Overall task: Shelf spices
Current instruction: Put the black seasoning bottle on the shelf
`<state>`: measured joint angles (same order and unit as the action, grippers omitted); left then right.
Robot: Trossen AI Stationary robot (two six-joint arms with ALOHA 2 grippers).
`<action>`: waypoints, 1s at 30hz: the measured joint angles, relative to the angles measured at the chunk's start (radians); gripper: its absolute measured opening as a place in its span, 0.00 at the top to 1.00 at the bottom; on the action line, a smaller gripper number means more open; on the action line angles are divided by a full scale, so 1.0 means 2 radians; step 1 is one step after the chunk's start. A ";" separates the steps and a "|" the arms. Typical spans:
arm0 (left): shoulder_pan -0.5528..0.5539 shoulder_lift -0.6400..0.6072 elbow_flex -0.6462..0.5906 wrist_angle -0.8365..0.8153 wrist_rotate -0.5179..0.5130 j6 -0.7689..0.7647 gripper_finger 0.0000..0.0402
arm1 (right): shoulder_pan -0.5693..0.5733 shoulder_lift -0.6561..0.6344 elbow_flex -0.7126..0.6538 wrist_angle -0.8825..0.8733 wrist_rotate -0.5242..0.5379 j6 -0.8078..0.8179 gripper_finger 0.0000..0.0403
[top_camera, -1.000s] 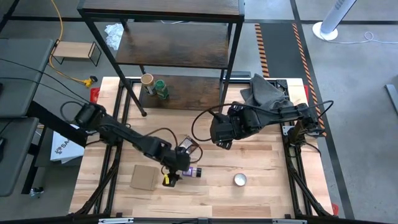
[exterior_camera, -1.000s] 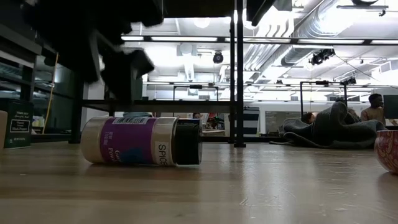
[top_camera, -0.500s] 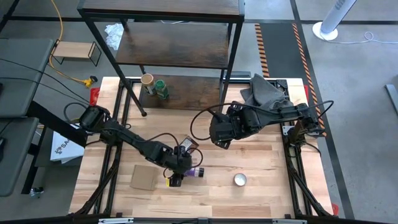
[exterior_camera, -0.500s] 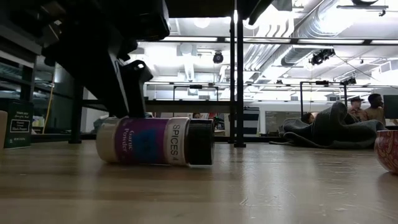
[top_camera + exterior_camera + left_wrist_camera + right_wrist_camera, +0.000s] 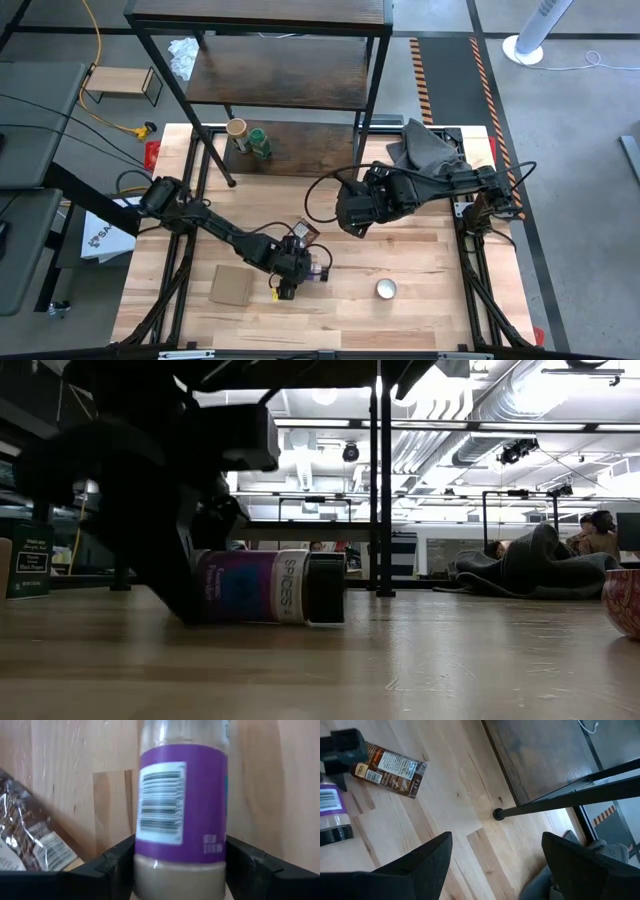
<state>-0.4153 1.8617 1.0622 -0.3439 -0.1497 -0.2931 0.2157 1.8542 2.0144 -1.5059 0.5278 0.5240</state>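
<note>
The dark-capped jar with a purple-white label [image 5: 316, 272] lies on its side on the table, cap toward the right edge. My left gripper [image 5: 296, 271] is at its base end, part open around it [image 5: 180, 865]. The brown-orange pouch [image 5: 303, 236] lies flat just beyond it. A tan-lidded jar [image 5: 237, 128] and a green-lidded jar [image 5: 259, 143] stand on the shelf's lowest board [image 5: 300, 150]. My right gripper [image 5: 353, 221] hovers open near the shelf's front right leg. A small dark tin [image 5: 30, 560] stands at the far left of the low view. My left gripper has the jar's base end [image 5: 180, 877] between its two fingers [image 5: 117, 865], one on each side of the body. They come from the table's left, slanting steeply down across the jar. It still rests on its side on the table [image 5: 270, 588].
A flat cardboard square [image 5: 232, 285] lies left of the jar and a round silvery disc [image 5: 386, 289] lies to its right. A grey cloth [image 5: 425, 147] is bunched at the far right corner. The shelf's black legs [image 5: 498, 814] stand on the table's far half.
My left gripper has moved toward the table's right edge and down over the jar's base end, until a finger stands on each side of it. The jar has slid a little toward the right and rolled, so its label has turned. My right arm has kept still.
</note>
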 joint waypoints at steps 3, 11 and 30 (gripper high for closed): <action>0.000 0.007 0.014 0.001 -0.007 0.006 0.40 | 0.000 0.000 0.000 0.000 0.002 0.007 0.25; 0.002 -0.043 0.040 -0.003 -0.032 -0.009 0.63 | 0.000 0.000 0.000 -0.001 0.003 0.011 0.25; 0.098 -0.235 -0.177 0.187 -0.571 -0.307 0.63 | 0.001 0.000 0.000 -0.022 0.025 0.030 0.25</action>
<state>-0.2184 1.3918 0.7087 0.0311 -1.2911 -0.9078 0.2169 1.8542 2.0140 -1.5502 0.5778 0.5832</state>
